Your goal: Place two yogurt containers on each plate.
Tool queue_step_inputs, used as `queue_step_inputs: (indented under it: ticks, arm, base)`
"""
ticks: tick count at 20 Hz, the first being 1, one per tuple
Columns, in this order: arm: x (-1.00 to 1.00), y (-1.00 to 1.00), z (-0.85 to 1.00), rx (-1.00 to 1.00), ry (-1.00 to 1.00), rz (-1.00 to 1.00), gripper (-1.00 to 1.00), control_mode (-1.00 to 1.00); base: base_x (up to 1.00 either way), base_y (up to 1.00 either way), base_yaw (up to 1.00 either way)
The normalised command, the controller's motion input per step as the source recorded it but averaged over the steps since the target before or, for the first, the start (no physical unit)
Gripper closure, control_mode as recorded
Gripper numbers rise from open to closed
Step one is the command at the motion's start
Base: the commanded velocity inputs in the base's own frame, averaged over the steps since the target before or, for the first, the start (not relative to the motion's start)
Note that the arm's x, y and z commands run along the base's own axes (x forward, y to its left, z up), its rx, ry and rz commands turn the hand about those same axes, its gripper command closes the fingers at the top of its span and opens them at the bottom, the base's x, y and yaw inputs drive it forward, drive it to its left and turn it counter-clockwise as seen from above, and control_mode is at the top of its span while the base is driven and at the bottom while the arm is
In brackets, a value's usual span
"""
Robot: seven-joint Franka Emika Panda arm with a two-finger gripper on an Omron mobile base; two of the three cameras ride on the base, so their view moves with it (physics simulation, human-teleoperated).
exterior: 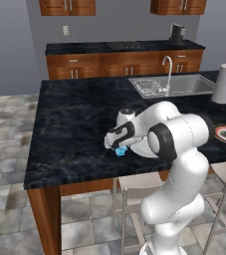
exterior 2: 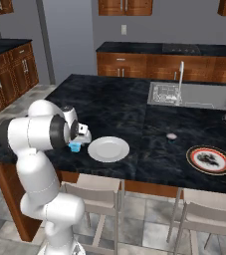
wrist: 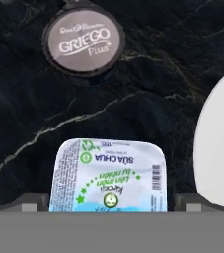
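The black island counter (exterior: pixel 74 124) carries everything, and the arm reaches low over its near edge, where the work sits close to the drop-off toward the stools.

The white plate (exterior 2: pixel 108 149) lies just beside the gripper (exterior: pixel 117 146); in the hand view its pale rim (wrist: pixel 219 148) curves in at one side of the tool. It is bare, so its whole face looks free to receive cups. The patterned plate (exterior 2: pixel 210 160), with its orange-red rim, rests well apart from the tool, far along the same near edge past the white plate, and it too is bare.

Beyond the fingertips in the hand view sits a dark round yogurt (wrist: pixel 83 41), dark grey top up, apart from the tool on open stone. Another small round cup (exterior 2: pixel 171 136) stands between the two plates, well away.

The light blue yogurt (wrist: pixel 109 175) lies directly under the hand between the two finger tips (wrist: pixel 33 202), which stand either side of it. Whether they press on it or merely straddle it I cannot tell. The short way to the white plate looks unobstructed; the counter edge behind the tool is the side to mind.
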Motion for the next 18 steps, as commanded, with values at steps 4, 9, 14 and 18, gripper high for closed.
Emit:
queue_step_inputs:
  ticks: [4,9,14,18]
  arm:
    - [0.00,0.06,-0.09,0.00,0.00,0.00,-1.00,-1.00]
    - [0.02,0.05,-0.10,0.00,0.02,0.00,-1.00,-1.00]
    - [0.10,0.00,-0.06,0.00,0.02,0.00,-1.00,-1.00]
    - [0.04,-0.08,0.02,0.00,0.05,0.00,1.00,-1.00]
  base:
    - [0.00,0.00,0.00]
    - [0.00,0.00,0.00]
    - [0.00,0.00,0.00]
    - [0.00,0.00,0.00]
